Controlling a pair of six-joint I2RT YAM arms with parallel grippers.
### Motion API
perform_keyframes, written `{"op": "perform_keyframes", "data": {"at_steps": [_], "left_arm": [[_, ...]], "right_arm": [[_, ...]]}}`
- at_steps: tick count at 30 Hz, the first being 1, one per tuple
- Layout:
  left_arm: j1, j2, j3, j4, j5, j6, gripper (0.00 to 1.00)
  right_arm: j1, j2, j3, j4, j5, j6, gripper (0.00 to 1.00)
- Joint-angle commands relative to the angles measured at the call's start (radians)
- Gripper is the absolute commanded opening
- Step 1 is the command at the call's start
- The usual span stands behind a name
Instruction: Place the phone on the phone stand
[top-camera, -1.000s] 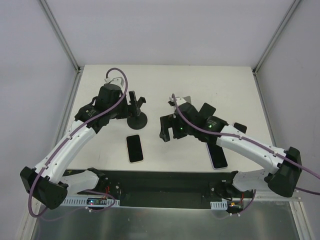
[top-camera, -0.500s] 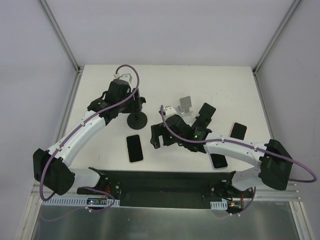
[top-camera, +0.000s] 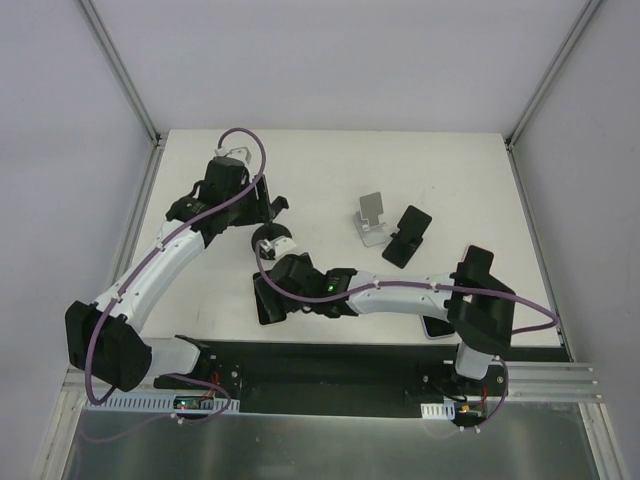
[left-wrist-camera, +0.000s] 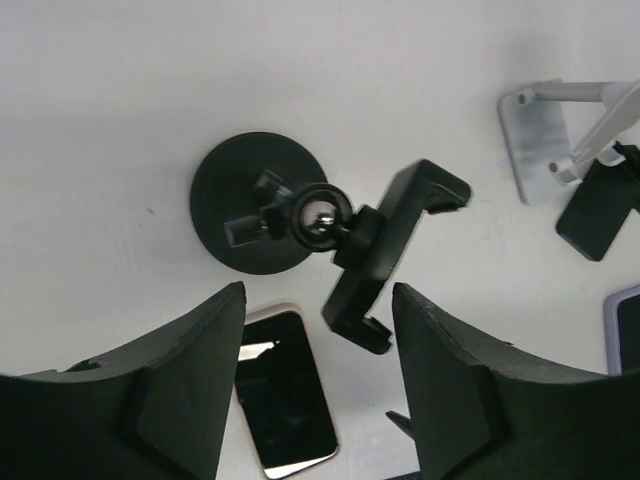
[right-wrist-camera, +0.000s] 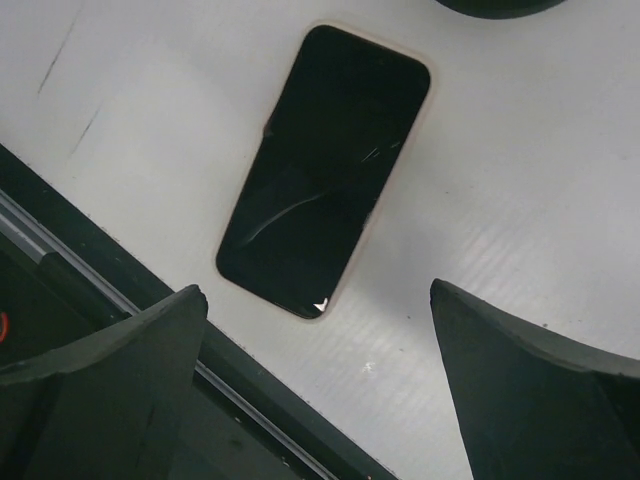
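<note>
The right tool (right-wrist-camera: 318, 295) is hovering with its fingers spread wide, the phone (right-wrist-camera: 325, 165) lying flat on the counter (right-wrist-camera: 520, 180) just beneath and between them, ready for a pinch. The left tool (left-wrist-camera: 318, 300), also wide, is hanging above the stand (left-wrist-camera: 225, 190), probably to steady it.

You have bright, even overhead light on the white table (top-camera: 330, 160); shadows fall soft and short. Glare marks the phone (right-wrist-camera: 325, 170) screen and the ball joint (left-wrist-camera: 320, 215) of the phone stand (left-wrist-camera: 250, 255). Near fingers (left-wrist-camera: 180, 400) read dark, low-detail.
</note>
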Motion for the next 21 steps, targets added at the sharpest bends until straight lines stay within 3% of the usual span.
{"op": "perform_keyframes", "data": {"at_steps": [1,7,9,17,21], "left_arm": [[0.041,-0.065,0.001,-0.063,0.004,0.006,0.64],[0.081,-0.2,-0.003,-0.096,0.102,0.013,0.93],[0.097,-0.232,0.007,-0.113,0.104,0.023,0.98],[0.147,-0.436,-0.09,-0.152,-0.15,0.024,0.99],[0.152,-0.516,-0.162,-0.149,-0.203,0.015,0.99]], "right_arm": [[0.042,0.067,0.122,-0.066,0.071,-0.009,0.96],[0.092,0.199,0.295,-0.213,0.141,-0.034,0.96],[0.099,0.246,0.323,-0.237,0.152,-0.032,0.96],[0.108,0.383,0.433,-0.303,0.158,-0.011,0.96],[0.107,0.423,0.472,-0.347,0.187,0.038,0.96]]}}
